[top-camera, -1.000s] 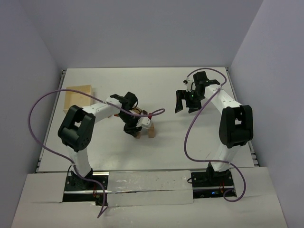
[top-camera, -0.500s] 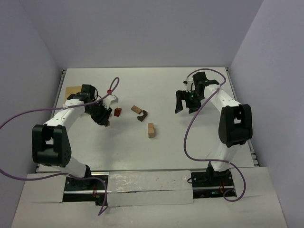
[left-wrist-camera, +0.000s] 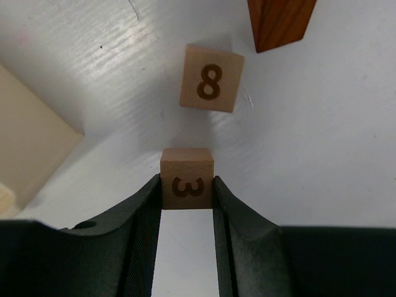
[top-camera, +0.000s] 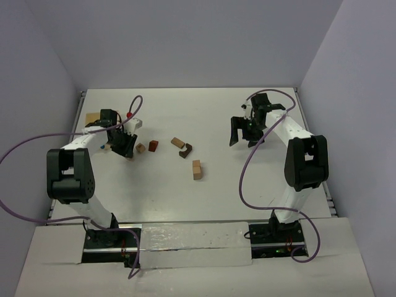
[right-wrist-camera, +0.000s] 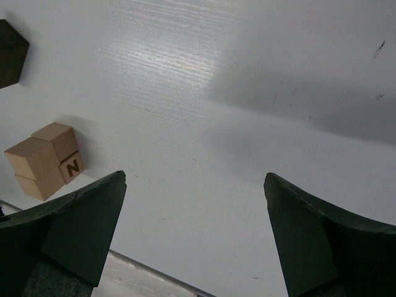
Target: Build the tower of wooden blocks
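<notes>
My left gripper (left-wrist-camera: 187, 184) is shut on a pale cube marked 3 (left-wrist-camera: 187, 176), held at the fingertips low over the white table. Just ahead of it lies a pale cube marked 8 (left-wrist-camera: 211, 78), and an orange-brown block (left-wrist-camera: 281, 21) lies beyond. From above, the left gripper (top-camera: 125, 145) is at the far left, with the pale cube (top-camera: 141, 148) and the red-brown cube (top-camera: 153, 146) beside it. A tan block (top-camera: 178, 142), a dark arch (top-camera: 185, 150) and two stacked pale blocks (top-camera: 197, 169) sit mid-table. My right gripper (top-camera: 245, 133) (right-wrist-camera: 195, 179) stands open with nothing between its fingers.
A shallow pale wooden tray (top-camera: 93, 117) (left-wrist-camera: 31, 154) lies at the far left, just behind the left gripper. Purple cables loop off both arms. The right wrist view shows the pale blocks (right-wrist-camera: 46, 158) and a dark block (right-wrist-camera: 9, 52) off to its left.
The left arm has swung from the middle of the table to the far left beside the tray, uncovering the blocks mid-table. The right arm has hardly moved.
</notes>
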Controlling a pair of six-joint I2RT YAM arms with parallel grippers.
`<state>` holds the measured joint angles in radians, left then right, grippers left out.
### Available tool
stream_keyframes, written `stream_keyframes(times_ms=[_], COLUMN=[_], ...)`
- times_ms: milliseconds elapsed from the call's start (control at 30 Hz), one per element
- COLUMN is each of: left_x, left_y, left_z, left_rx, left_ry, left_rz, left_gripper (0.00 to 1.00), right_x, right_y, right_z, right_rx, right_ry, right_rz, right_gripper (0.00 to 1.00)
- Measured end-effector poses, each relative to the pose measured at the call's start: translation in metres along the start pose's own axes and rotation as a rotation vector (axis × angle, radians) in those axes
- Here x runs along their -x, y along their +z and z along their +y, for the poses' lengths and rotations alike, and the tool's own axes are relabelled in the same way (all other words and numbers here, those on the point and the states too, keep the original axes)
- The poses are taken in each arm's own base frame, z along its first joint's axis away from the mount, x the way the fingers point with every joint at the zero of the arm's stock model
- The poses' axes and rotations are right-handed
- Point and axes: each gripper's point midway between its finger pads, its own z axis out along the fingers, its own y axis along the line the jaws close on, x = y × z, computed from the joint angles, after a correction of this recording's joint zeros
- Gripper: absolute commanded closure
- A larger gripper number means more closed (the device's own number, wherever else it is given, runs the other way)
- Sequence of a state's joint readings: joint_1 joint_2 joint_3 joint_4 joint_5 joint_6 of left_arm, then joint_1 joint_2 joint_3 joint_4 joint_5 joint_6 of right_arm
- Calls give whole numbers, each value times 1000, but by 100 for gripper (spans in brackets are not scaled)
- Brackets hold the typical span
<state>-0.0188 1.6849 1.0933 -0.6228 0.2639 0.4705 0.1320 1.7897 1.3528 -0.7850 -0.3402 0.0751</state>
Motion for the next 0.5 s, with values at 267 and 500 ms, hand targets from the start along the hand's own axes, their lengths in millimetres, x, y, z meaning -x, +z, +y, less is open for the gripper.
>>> stream_keyframes(times_ms=[267,500], left_x=[13,28], left_y=[18,22], left_z=[8,8], left_rx=[-1,-5], left_ry=[-26,-15], left_rz=[-32,-95], left_gripper=[85,80], right_x=[2,0], right_y=[3,4], right_z=[2,2], right_rx=[-3,-3], right_ry=[12,18], right_rz=[-11,-8], right_gripper=[0,0])
